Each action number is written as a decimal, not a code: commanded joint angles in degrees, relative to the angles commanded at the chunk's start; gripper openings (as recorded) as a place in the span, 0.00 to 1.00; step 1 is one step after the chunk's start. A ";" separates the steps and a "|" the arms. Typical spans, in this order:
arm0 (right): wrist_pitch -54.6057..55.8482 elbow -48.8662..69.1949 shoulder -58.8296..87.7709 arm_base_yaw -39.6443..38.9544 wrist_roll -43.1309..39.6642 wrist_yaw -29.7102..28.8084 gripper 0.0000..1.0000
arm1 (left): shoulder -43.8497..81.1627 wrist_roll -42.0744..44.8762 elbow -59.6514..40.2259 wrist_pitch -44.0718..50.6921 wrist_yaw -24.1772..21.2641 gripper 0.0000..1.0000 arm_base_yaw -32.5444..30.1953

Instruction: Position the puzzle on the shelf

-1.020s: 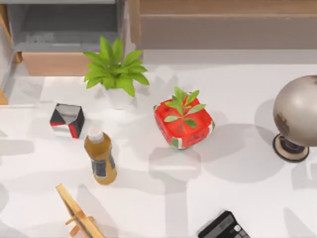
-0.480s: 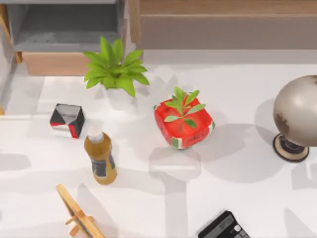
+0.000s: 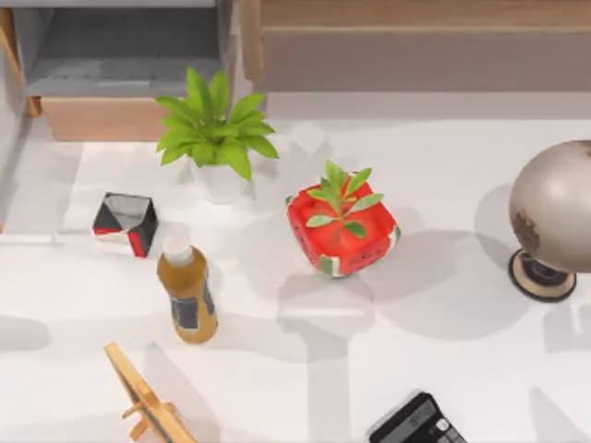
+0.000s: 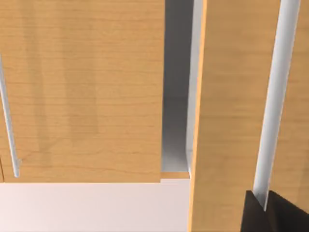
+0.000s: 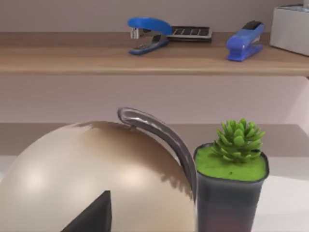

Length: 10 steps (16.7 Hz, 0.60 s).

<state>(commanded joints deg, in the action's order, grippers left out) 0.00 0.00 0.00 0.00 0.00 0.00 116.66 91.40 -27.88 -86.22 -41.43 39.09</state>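
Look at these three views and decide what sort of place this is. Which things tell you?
Most likely a rendered office or study desk. A globe and a calculator sit on the white table, and two blue staplers lie on the wooden shelf. Potted plants add decoration.

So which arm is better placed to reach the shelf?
Right, probably. Its wrist camera looks over the globe straight at the shelf, and both lie toward the top view's right. The left wrist camera faces light wooden cabinet panels instead.
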 joint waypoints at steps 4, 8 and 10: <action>0.00 0.00 0.00 0.00 0.00 0.00 1.00 | 0.00 0.00 0.00 0.00 0.00 0.30 0.00; 0.00 0.00 0.00 0.00 0.00 0.00 1.00 | 0.00 0.00 0.00 0.00 0.00 0.60 0.00; 0.00 0.00 0.00 0.00 0.00 0.00 1.00 | 0.00 0.00 0.00 0.00 0.00 0.75 0.00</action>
<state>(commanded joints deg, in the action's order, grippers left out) 0.00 0.00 0.00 0.00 0.00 0.00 116.66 91.40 -27.88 -86.22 -41.43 39.09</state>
